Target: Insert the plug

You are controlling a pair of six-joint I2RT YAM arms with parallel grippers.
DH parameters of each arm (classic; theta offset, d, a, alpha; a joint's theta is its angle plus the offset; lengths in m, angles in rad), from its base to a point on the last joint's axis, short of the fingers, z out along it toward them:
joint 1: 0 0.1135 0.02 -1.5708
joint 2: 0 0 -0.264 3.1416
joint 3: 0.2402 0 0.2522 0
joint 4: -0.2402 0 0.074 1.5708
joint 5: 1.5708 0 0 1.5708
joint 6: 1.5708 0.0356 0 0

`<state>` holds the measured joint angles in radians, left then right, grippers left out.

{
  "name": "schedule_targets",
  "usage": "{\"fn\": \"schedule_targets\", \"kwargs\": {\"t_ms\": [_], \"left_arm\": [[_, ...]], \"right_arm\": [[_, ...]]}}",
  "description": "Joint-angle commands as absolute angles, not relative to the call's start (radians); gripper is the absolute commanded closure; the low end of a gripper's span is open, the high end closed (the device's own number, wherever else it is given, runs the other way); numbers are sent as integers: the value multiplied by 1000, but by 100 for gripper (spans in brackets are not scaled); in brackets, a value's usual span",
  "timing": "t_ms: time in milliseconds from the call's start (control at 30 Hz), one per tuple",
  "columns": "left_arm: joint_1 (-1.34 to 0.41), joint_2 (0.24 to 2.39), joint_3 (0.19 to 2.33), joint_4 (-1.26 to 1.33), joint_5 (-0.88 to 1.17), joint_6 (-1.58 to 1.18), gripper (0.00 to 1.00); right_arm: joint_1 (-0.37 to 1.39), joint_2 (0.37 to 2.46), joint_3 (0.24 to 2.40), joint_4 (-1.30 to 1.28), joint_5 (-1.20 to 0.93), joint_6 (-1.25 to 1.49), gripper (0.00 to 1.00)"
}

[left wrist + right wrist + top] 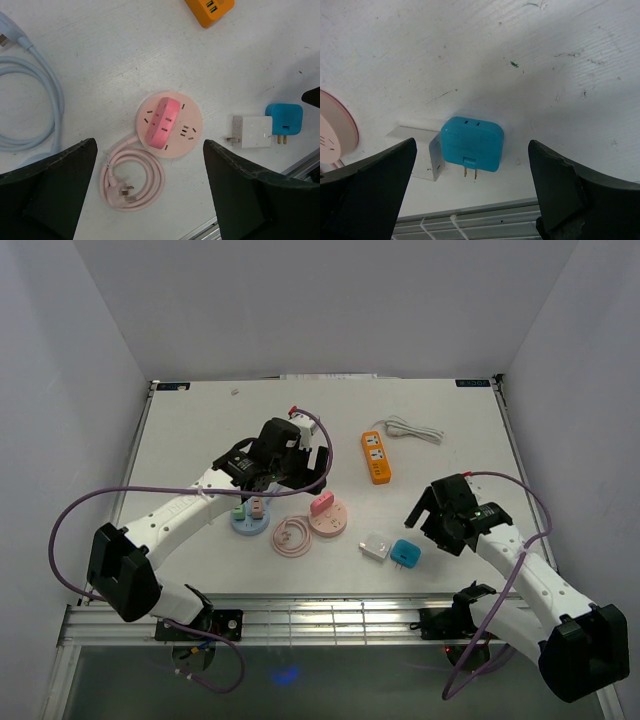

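Observation:
A blue two-prong plug adapter (471, 143) lies flat near the table's front edge, prongs toward the edge, also seen as the blue adapter (405, 553). My right gripper (472, 195) hovers open above it, a finger on either side, the right gripper (430, 515) just right of it in the top view. A pink round socket base (189, 144) carries a pink adapter (163, 122). Its coiled pink cord ends in a three-pin plug (122, 192). My left gripper (150, 190) hangs open and empty above the coil, the left gripper (265, 478) near the table's centre.
A white adapter (415, 152) touches the blue one's left side. An orange power strip (376, 457) with a white cord (412, 429) lies further back. A light-blue round socket base (248, 520) sits left of the pink one. The metal front rail (470, 220) runs close in front of the prongs.

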<state>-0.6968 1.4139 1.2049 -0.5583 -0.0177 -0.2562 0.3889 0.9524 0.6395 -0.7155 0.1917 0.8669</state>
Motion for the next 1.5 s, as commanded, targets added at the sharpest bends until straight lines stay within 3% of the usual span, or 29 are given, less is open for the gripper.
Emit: {"fn": "schedule_targets", "kwargs": {"t_ms": [0,367,1000,1167,1300,1467], "left_arm": [[-693,1358,1195,-535,-2,-270,2],[-692,1356,1184,-534,34,-262,2],[-689,1365,1172,-535,35,-250,2],[-686,1367,1172,-535,49,-245,2],[-684,1368,1172,-535,60,-236,2],[-683,1373,1180,-538,78,-235,2]], "right_arm": [[423,959,623,-718,213,954,2],[535,1069,574,-630,224,1037,2],[543,1199,575,-597,250,1034,0],[545,1220,580,-595,255,1026,16],[545,1195,569,-569,249,1011,35],[543,1169,569,-548,221,971,43]]}}
